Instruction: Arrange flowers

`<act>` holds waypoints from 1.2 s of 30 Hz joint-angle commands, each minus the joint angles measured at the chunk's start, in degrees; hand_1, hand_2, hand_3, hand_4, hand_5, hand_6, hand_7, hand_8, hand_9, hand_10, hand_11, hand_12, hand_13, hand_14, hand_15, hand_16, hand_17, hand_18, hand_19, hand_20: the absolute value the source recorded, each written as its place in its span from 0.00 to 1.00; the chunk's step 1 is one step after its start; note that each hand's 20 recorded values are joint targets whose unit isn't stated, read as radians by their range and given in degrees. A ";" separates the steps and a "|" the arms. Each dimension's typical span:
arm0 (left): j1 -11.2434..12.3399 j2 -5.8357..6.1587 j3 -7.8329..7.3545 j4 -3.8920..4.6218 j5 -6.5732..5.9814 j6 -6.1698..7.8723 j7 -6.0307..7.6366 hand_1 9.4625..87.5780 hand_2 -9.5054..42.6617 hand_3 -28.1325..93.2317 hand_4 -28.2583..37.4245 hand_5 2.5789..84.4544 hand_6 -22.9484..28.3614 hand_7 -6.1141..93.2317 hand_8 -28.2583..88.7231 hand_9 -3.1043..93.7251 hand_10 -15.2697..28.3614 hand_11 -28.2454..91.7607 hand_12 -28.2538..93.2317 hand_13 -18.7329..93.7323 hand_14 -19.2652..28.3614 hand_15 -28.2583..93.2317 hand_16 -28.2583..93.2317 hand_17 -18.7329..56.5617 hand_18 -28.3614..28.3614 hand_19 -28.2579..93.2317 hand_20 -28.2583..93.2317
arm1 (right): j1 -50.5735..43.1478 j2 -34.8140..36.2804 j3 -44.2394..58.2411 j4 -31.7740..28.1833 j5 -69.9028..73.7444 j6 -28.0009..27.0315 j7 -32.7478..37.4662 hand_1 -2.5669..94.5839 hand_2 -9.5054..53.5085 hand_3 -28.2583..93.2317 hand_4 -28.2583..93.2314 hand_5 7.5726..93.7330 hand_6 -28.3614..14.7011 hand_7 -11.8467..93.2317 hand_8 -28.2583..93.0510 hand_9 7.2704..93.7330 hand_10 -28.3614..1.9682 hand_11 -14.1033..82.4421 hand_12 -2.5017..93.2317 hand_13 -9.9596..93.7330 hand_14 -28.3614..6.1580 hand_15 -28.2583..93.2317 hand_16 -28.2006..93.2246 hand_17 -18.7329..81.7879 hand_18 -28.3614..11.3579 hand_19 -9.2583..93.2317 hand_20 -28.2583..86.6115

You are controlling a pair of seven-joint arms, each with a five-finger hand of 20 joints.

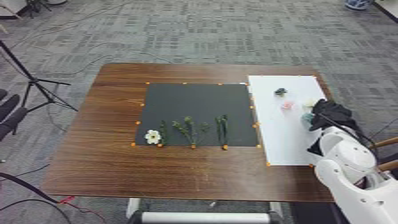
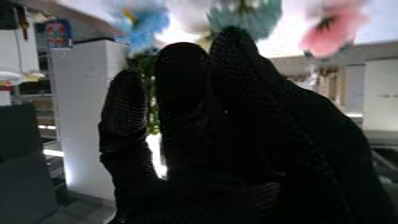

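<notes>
In the head view the brown bench point(image 1: 178, 172) carries a dark mat point(image 1: 200, 102) at the centre and a white sheet point(image 1: 284, 140) on the right. Along the mat's lower edge lie a white flower point(image 1: 153, 136), leafy sprigs point(image 1: 188, 130) and slim green stems point(image 1: 222, 131), so the arrangement looks well begun. Left to place, I judge, are the blooms on the sheet: a dark bloom point(image 1: 281, 92), a pink flower point(image 1: 287, 105) and a teal flower point(image 1: 307, 120), the last just beside the right hand point(image 1: 333, 112). That hand is over the sheet's right margin, near the bench's right edge (tight quarters, that side), while the mat's middle and upper part offer the easier room. In the right wrist view the fingers point(image 2: 182, 75) are fairly straight, most pressed together, one a little apart; greenery point(image 2: 142, 64) shows in that gap, though I cannot tell whether it is touched. Past the fingertips are a blue flower point(image 2: 148, 24), the teal one and the pink one.
</notes>
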State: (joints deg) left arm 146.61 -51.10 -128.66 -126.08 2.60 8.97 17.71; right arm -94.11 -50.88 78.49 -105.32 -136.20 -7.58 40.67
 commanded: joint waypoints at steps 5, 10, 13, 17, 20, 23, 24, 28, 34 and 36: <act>0.31 -0.66 0.26 -0.62 0.06 0.63 -0.09 0.21 0.51 0.78 0.00 0.44 0.62 0.14 0.19 0.37 0.66 0.34 0.34 0.38 0.70 0.44 0.22 0.20 0.73 0.43 0.32 | 1.12 -0.54 -3.67 7.15 -1.23 10.49 -0.46 0.67 0.00 0.73 0.00 0.59 0.57 0.23 0.14 0.57 0.51 0.25 0.15 0.75 0.66 0.71 0.54 0.50 0.11 0.88 0.55; 0.40 -0.73 0.04 -0.59 0.17 0.53 -0.60 0.21 0.51 0.78 0.00 0.44 0.62 0.14 0.19 0.37 0.66 0.34 0.34 0.38 0.70 0.44 0.22 0.20 0.73 0.43 0.32 | 0.61 -0.23 -4.28 7.63 -2.42 14.63 0.06 0.69 0.00 0.68 0.00 0.64 0.62 0.25 0.14 0.63 0.53 0.27 0.16 0.77 0.66 0.71 0.53 0.51 0.12 0.89 0.55; 0.28 -1.03 -0.62 -1.37 0.64 3.19 -2.60 0.21 0.51 0.78 0.00 0.44 0.62 0.14 0.19 0.37 0.66 0.34 0.34 0.38 0.71 0.44 0.22 0.20 0.73 0.43 0.32 | 0.76 0.08 -5.21 8.73 -3.37 17.64 0.01 0.67 0.00 0.71 0.00 0.68 0.64 0.25 0.14 0.68 0.55 0.28 0.17 0.78 0.63 0.72 0.52 0.52 0.12 0.90 0.56; 0.20 -1.38 -1.06 -2.01 2.90 5.48 -4.72 0.20 0.52 0.78 0.00 0.45 0.63 0.14 0.19 0.38 0.68 0.34 0.34 0.38 0.72 0.45 0.22 0.19 0.74 0.44 0.32 | 0.64 0.06 -5.73 9.61 -3.80 19.76 0.49 0.71 0.00 0.67 0.00 0.76 0.64 0.26 0.23 0.75 0.59 0.26 0.20 0.81 0.60 0.74 0.48 0.53 0.12 0.90 0.57; 0.08 -0.79 -0.62 -1.73 0.41 5.02 -2.37 0.20 0.52 0.78 0.00 0.45 0.64 0.15 0.19 0.38 0.69 0.34 0.34 0.38 0.73 0.45 0.22 0.19 0.74 0.44 0.32 | 0.66 0.04 -6.16 9.86 -4.23 20.95 0.40 0.71 0.00 0.68 0.00 0.81 0.65 0.27 0.24 0.81 0.63 0.22 0.26 0.81 0.60 0.75 0.47 0.53 0.12 0.90 0.57; 0.08 -0.84 -0.64 -1.60 -0.01 4.27 -1.97 0.20 0.52 0.78 0.00 0.45 0.64 0.15 0.19 0.38 0.69 0.35 0.34 0.38 0.73 0.45 0.22 0.19 0.74 0.44 0.32 | 0.34 0.33 -6.31 9.23 -4.55 21.84 0.28 0.69 0.00 0.73 0.00 0.86 0.67 0.30 0.27 0.87 0.64 0.19 0.31 0.82 0.61 0.75 0.49 0.54 0.12 0.90 0.57; 0.01 -0.88 -0.70 -1.63 -0.04 4.22 -2.06 0.20 0.52 0.78 0.00 0.45 0.64 0.15 0.19 0.38 0.69 0.35 0.34 0.38 0.72 0.45 0.22 0.19 0.74 0.44 0.32 | 0.06 0.31 -6.19 8.67 -4.58 22.18 0.50 0.68 0.00 0.74 0.00 0.86 0.67 0.31 0.27 0.88 0.64 0.18 0.31 0.83 0.62 0.74 0.50 0.54 0.11 0.90 0.57; -0.25 -0.71 -0.56 -1.48 0.18 3.47 -1.98 0.20 0.52 0.78 0.00 0.45 0.64 0.15 0.19 0.38 0.69 0.35 0.34 0.38 0.72 0.46 0.21 0.19 0.74 0.44 0.32 | -0.77 0.48 -6.40 4.83 -4.31 25.64 -0.15 0.67 0.00 0.77 0.00 0.87 0.66 0.31 0.28 0.89 0.64 0.18 0.32 0.83 0.62 0.74 0.50 0.55 0.11 0.91 0.57; 0.35 -0.75 -0.80 -1.51 -1.49 2.60 -0.39 0.17 0.58 0.74 0.00 0.45 0.64 0.14 0.19 0.38 0.68 0.34 0.34 0.38 0.71 0.45 0.21 0.19 0.74 0.44 0.32 | 4.37 -0.06 -11.64 0.52 -5.52 29.50 -2.88 0.67 0.00 0.78 0.00 0.88 0.65 0.31 0.28 0.89 0.64 0.19 0.32 0.84 0.63 0.74 0.51 0.55 0.10 0.91 0.57; 0.37 -0.69 -0.70 -1.49 -1.40 2.69 -0.21 0.20 0.63 0.67 0.00 0.45 0.63 0.14 0.19 0.38 0.68 0.34 0.33 0.38 0.71 0.44 0.21 0.19 0.74 0.44 0.32 | 7.63 -1.14 -14.41 0.36 -4.62 29.85 -4.51 0.67 0.00 0.78 0.00 0.88 0.65 0.31 0.28 0.89 0.63 0.19 0.32 0.84 0.63 0.73 0.51 0.55 0.10 0.91 0.57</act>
State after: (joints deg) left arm 146.48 -51.78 -129.20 -127.53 2.54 12.56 16.04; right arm -94.27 -50.07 70.34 -101.41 -139.92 19.99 40.44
